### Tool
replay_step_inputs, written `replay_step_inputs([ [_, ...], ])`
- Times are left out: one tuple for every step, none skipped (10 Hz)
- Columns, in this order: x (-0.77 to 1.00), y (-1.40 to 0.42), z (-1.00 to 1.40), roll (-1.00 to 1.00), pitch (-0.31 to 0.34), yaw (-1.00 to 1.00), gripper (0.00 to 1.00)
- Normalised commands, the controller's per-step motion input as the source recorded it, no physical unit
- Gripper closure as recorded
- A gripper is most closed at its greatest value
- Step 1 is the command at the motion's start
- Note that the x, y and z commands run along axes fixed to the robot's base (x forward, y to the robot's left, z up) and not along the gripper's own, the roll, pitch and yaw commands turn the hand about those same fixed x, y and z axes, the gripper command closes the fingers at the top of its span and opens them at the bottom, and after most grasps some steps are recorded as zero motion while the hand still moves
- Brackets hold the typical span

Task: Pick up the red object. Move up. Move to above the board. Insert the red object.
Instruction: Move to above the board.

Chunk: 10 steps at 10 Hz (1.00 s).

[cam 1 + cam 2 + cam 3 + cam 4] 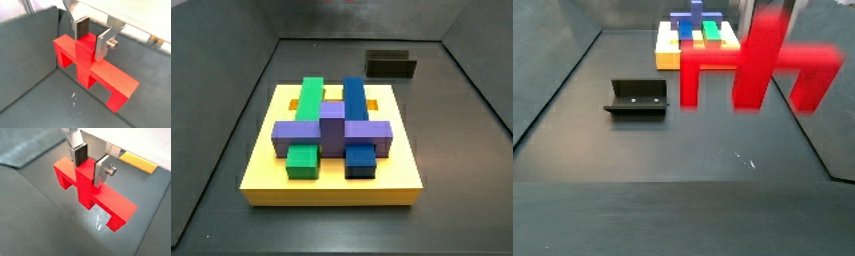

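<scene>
The red object (93, 70) is a bright red bar with two legs and an upright stem. My gripper (92, 39) is shut on the stem, one silver finger plate on each side of it, as both wrist views show (90, 165). In a side view the red object (760, 65) hangs above the grey floor, to the right of the fixture, and the gripper's fingertips show at the top edge. The board (331, 185) is a thick yellow slab bearing green, blue and purple blocks. It stands at the far end in a side view (668, 55). One side view shows no gripper and only the tips of the red object, at the top edge.
The fixture (637, 98), a dark L-shaped bracket, stands on the floor left of the red object, and beyond the board in a side view (392, 65). Grey walls (225, 110) enclose the floor. A yellow edge (137, 163) shows beyond the gripper in a wrist view.
</scene>
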Motion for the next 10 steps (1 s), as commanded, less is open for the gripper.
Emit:
replay_step_inputs([
  [0.05, 0.02, 0.67, -0.02, 0.068, 0.00, 1.00],
  [0.05, 0.01, 0.28, 0.00, 0.085, 0.00, 1.00],
  [0.10, -1.40, 0.14, -0.14, 0.150, 0.18, 1.00],
  [0.10, -1.40, 0.13, -0.10, 0.134, 0.16, 1.00],
  [0.09, -1.40, 0.13, -0.03, 0.073, 0.12, 1.00],
  [0.09, -1.40, 0.13, -0.04, 0.011, 0.06, 1.00],
  [0.09, -1.40, 0.13, -0.03, 0.009, 0.04, 1.00],
  [0.09, -1.40, 0.14, 0.00, 0.027, 0.02, 1.00],
  [0.09, -1.40, 0.14, -0.01, 0.021, 0.01, 1.00],
  [0.09, -1.40, 0.14, 0.00, 0.020, 0.01, 1.00],
])
